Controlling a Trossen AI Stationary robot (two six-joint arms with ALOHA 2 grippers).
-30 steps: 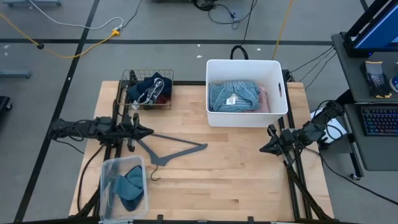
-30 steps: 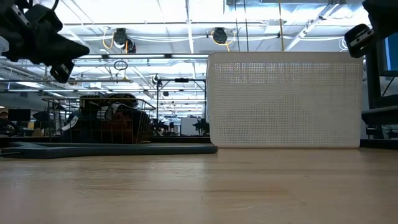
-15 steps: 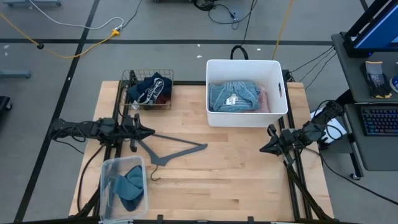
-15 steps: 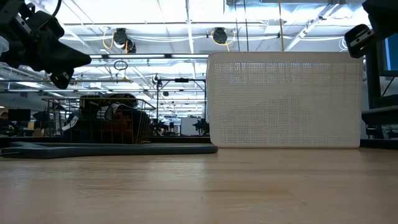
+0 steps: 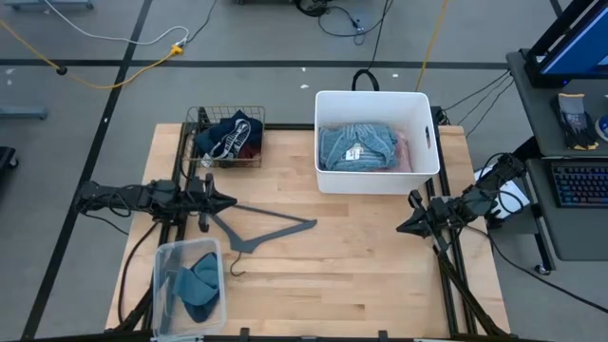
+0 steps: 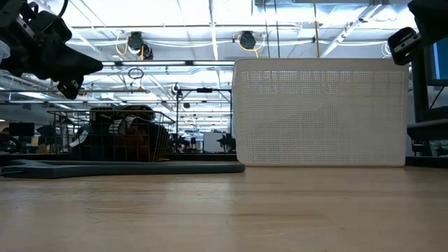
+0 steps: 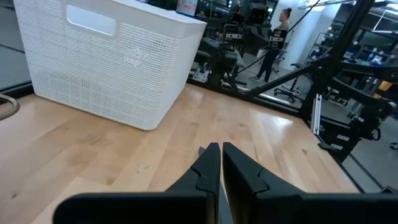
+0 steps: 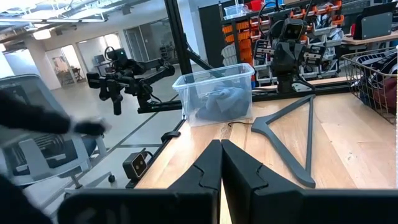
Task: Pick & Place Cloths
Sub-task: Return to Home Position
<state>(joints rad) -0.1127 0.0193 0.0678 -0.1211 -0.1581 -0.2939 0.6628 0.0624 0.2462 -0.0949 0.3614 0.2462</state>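
Note:
Light blue denim cloth (image 5: 356,147) lies in the white basket (image 5: 425,142) at the far right, with a pink cloth (image 5: 404,152) beside it. Navy and black cloths (image 5: 228,136) fill the wire basket (image 5: 195,142) at the far left. A teal and grey-blue cloth (image 5: 197,283) sits in the clear bin (image 5: 166,261) at the near left. My left gripper (image 5: 231,201) hovers shut at the table's left side, pointing level toward the right. My right gripper (image 5: 399,228) hovers shut at the right side, pointing left. Neither holds anything.
A grey plastic hanger (image 5: 271,228) lies flat on the wood between the grippers, its hook toward the near edge. The middle and near right of the table are bare wood (image 5: 351,275). A person (image 7: 283,28) stands in the room beyond the table.

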